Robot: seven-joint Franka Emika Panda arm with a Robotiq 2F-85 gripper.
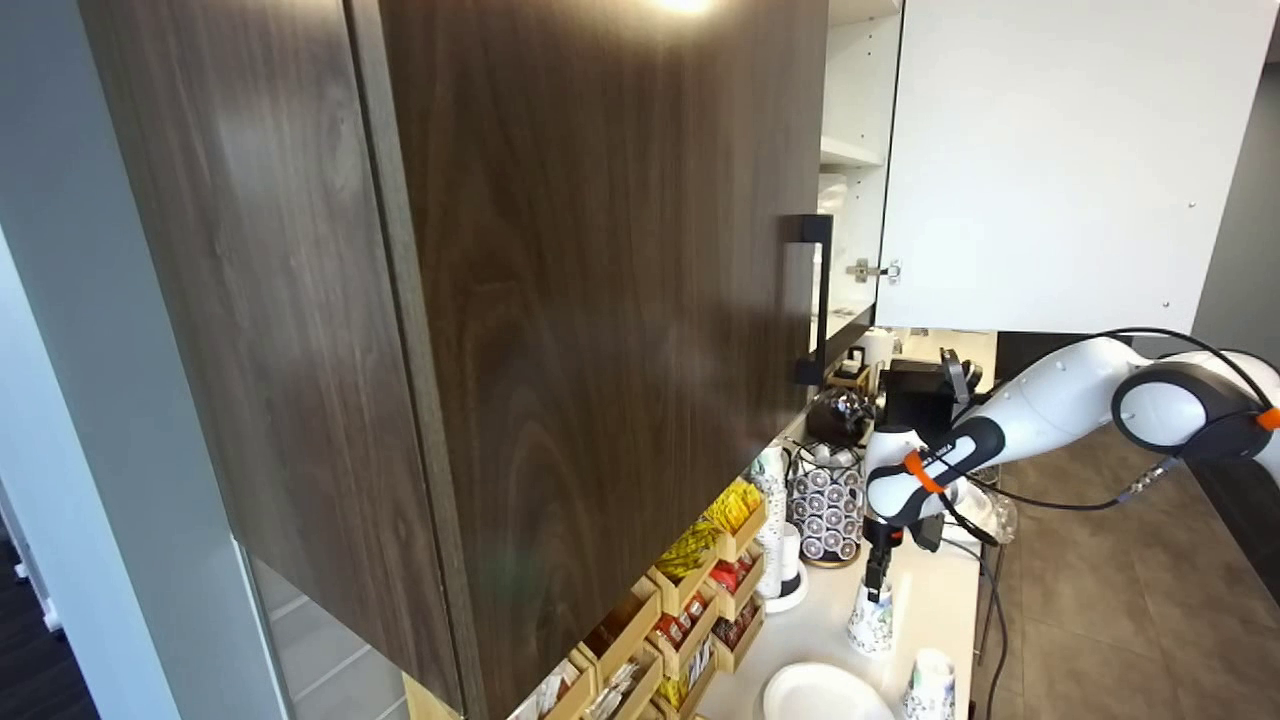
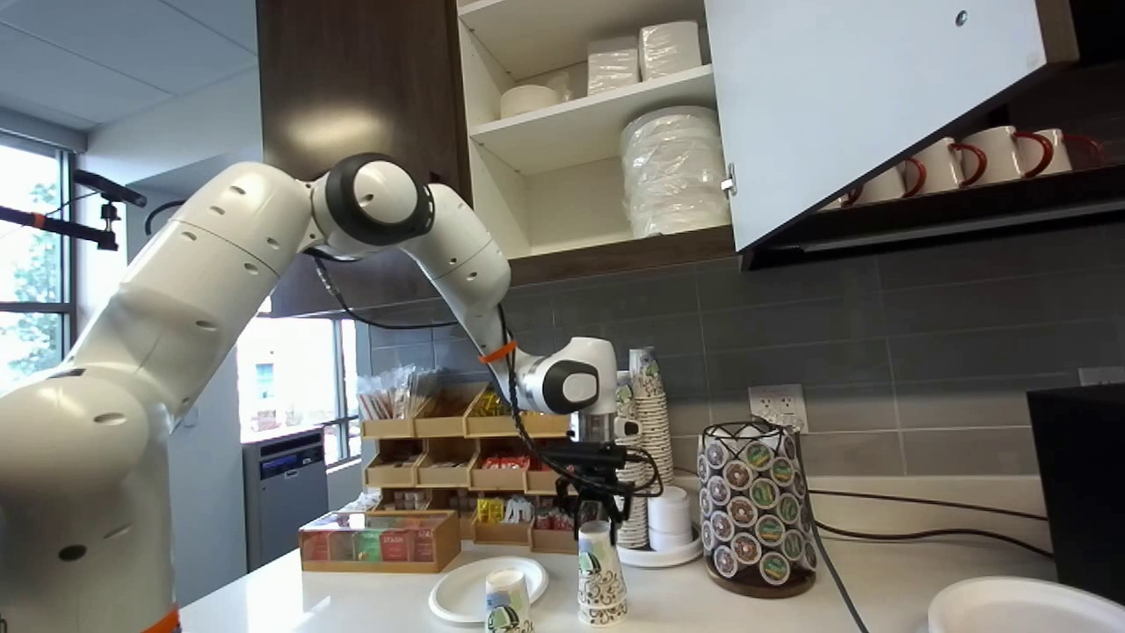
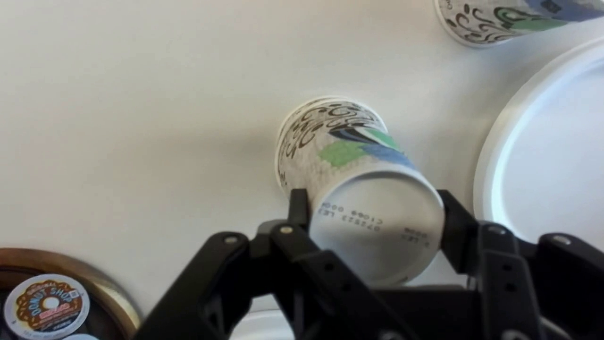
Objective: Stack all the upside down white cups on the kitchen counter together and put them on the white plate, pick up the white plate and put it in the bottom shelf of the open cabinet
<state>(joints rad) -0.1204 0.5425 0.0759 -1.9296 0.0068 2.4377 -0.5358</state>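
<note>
My gripper (image 3: 372,212) is shut on an upside-down nested stack of white printed paper cups (image 3: 330,137), one finger against each side near the top. The stack stands on the pale kitchen counter (image 2: 747,611). The gripper (image 2: 596,529) and stack (image 2: 602,576) also show in both exterior views. Another upside-down white printed cup (image 2: 507,602) stands by the white plate (image 2: 446,600). In the wrist view this cup (image 3: 500,23) and the plate (image 3: 557,179) are at the right. The open cabinet (image 2: 576,207) is above; its bottom shelf holds wrapped white plates (image 2: 672,176).
A coffee-pod holder (image 2: 758,519) stands beside the stack. Behind are a round tray (image 2: 659,556) with tall cup stacks and wooden snack bins (image 2: 439,479). A tea box (image 2: 382,541) lies left of the plate. An open cabinet door (image 1: 1060,160) hangs over the counter.
</note>
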